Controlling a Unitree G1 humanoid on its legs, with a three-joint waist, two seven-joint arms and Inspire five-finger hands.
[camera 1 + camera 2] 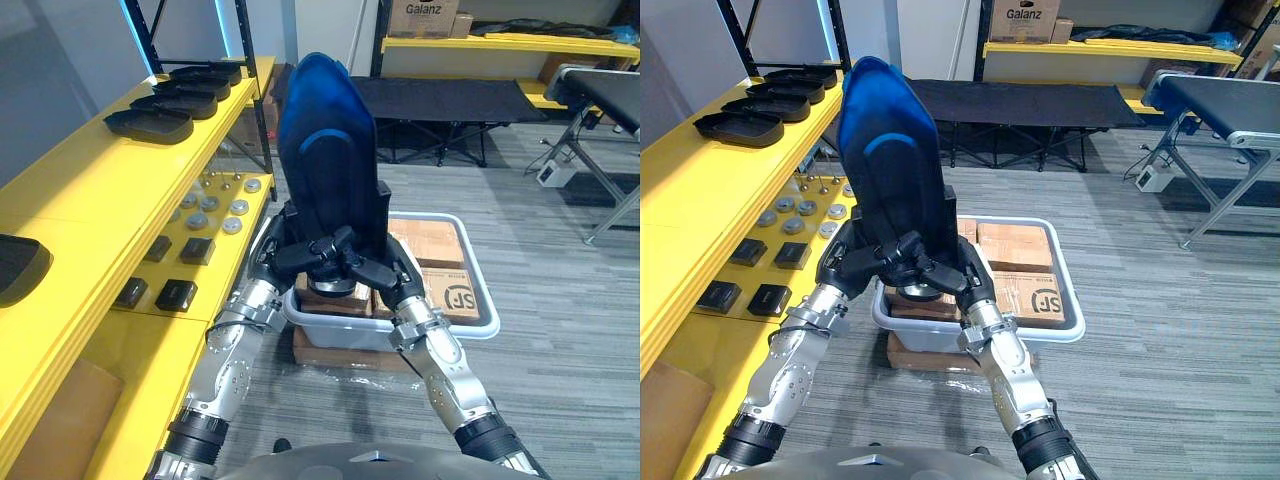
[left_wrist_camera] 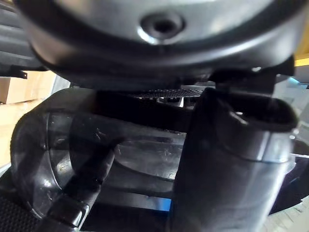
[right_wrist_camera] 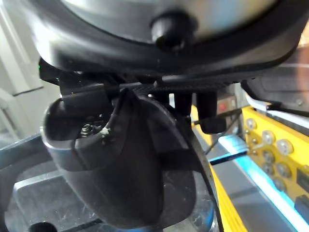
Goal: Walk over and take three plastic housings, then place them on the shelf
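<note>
I hold a tall dark blue and black plastic housing [image 1: 330, 150] upright in front of me, above the floor. My left hand [image 1: 295, 250] and right hand [image 1: 375, 268] clasp its lower end from both sides, fingers curled round it. In the left wrist view the thumb [image 2: 231, 159] presses on the glossy shell [image 2: 120, 154]. The right wrist view has its thumb [image 3: 125, 169] lying against the shell too. The yellow shelf [image 1: 80, 180] runs along my left, with several black housings [image 1: 150, 123] in a row on its top level and another [image 1: 20, 265] near its front.
The shelf's lower level carries round metal parts [image 1: 215, 210] and small black blocks [image 1: 175, 293]. A white bin [image 1: 480, 310] of cardboard boxes sits on another cardboard box on the floor below my hands. A black cot [image 1: 450, 100] and a conveyor [image 1: 600, 90] stand farther back.
</note>
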